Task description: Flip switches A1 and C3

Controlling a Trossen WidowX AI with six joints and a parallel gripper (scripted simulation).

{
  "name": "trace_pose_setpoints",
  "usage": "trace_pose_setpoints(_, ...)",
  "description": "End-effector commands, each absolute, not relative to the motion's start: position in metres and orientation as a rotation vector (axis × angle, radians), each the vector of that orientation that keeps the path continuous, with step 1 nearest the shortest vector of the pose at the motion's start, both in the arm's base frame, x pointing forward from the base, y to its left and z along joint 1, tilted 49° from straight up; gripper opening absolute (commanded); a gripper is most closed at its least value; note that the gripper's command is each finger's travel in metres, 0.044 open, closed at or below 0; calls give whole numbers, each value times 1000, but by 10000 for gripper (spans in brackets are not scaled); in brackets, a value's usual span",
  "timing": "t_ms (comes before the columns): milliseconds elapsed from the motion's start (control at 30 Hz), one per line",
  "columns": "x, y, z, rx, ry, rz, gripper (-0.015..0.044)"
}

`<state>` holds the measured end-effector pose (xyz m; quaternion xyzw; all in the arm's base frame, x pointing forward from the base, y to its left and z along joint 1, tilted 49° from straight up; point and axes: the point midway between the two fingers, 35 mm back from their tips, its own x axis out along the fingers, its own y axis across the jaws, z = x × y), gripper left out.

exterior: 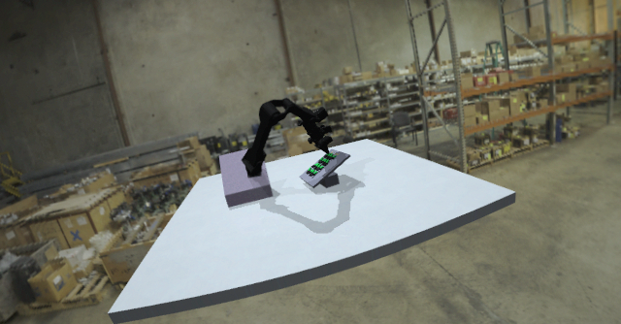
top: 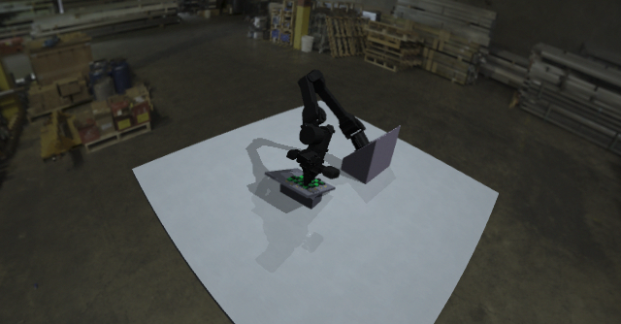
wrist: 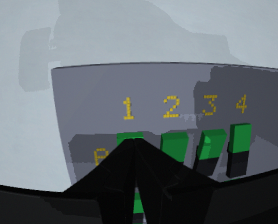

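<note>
A grey tilted switch panel (top: 297,189) (exterior: 335,168) (wrist: 83,103) carries rows of green and black rocker switches. In the wrist view yellow column numbers 1 to 4 are printed along its far edge. My gripper (wrist: 133,147) (top: 306,180) (exterior: 325,150) is shut with nothing in it. Its fingertips (wrist: 129,139) rest at the switch under column 1 in the far row, covering most of it. The far-row switches under 2 (wrist: 175,147), 3 (wrist: 210,149) and 4 (wrist: 239,149) show beside the fingers. The nearer rows are mostly hidden by the gripper.
The panel stands on a white table (top: 369,246) (exterior: 388,208). The arm is mounted on a purple block (top: 374,156) (exterior: 243,180) at the table's edge. Warehouse shelves, pallets and boxes surround the table at a distance.
</note>
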<state>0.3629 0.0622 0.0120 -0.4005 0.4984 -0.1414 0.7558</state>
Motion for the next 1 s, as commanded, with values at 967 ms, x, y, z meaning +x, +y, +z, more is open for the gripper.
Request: trace_pose_setpoints(967, 270, 32, 69, -882, 1077, -289, 0)
